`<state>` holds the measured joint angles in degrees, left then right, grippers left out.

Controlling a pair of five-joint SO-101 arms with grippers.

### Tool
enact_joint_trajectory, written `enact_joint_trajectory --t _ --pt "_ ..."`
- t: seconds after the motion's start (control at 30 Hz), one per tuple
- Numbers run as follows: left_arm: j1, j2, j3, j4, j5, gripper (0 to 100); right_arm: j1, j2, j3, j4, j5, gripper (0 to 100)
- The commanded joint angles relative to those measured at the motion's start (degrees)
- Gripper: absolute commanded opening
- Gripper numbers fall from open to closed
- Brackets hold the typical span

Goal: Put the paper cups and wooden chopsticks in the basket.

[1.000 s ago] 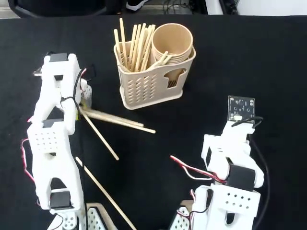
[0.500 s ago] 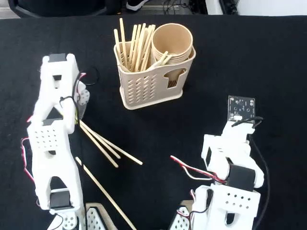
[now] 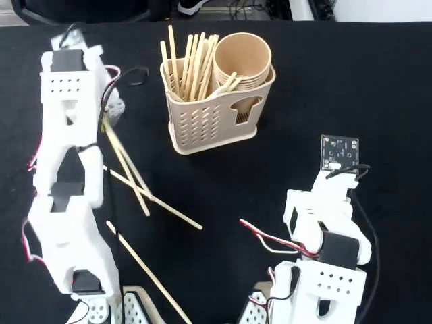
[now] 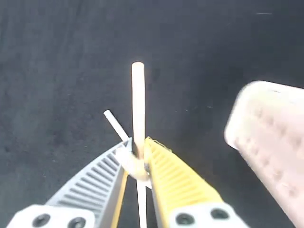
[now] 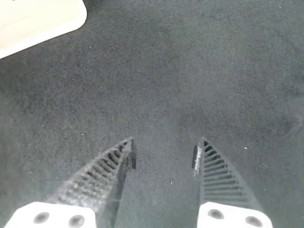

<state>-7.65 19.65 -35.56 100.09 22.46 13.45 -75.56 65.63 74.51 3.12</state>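
My left gripper (image 3: pixel 110 116) is raised at the left of the basket (image 3: pixel 216 118) and is shut on two wooden chopsticks (image 3: pixel 128 169) that slant down toward the table front. In the left wrist view the gripper (image 4: pixel 137 152) pinches a chopstick (image 4: pixel 137 104) upright, with a second one (image 4: pixel 113 124) crossing behind it. The beige basket holds several chopsticks (image 3: pixel 189 64) and stacked paper cups (image 3: pixel 241 57). One loose chopstick (image 3: pixel 162 206) lies on the cloth, another (image 3: pixel 145 270) nearer the front. My right gripper (image 5: pixel 164 154) is open over bare cloth, empty.
The table is covered in black cloth (image 3: pixel 351 81). The right arm (image 3: pixel 327 229) sits folded at the front right. A corner of the basket (image 5: pixel 38 19) shows in the right wrist view, and its side (image 4: pixel 270 142) in the left wrist view.
The left arm has risen and moved toward the back with two chopsticks, their free ends swinging from right to front. Two chopsticks stayed on the cloth. The right arm has not moved.
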Motion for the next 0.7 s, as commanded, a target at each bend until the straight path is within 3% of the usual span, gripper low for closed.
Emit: enact_joint_trajectory --t 0.0,0.13,0.43,0.57,0.67 --pt "1.0 -11.3 -7.3 0.6 -4.4 3 0.5 0.0 -1.6 -1.0 -0.2 20.8" --pt "1.3 -20.4 -18.4 0.4 -9.0 3 0.5 -0.1 -1.6 -1.0 -0.2 20.8" --pt "11.3 -28.0 -33.0 -1.9 -17.2 3 0.5 -0.1 -1.6 -1.0 -0.2 20.8" --pt "13.5 -28.0 -34.2 -6.6 -17.1 3 0.5 -0.1 -1.6 -1.0 -0.1 20.8" --pt "18.0 -27.7 -33.5 -14.7 -17.1 3 0.5 -0.1 -1.6 -1.0 -0.1 20.8"
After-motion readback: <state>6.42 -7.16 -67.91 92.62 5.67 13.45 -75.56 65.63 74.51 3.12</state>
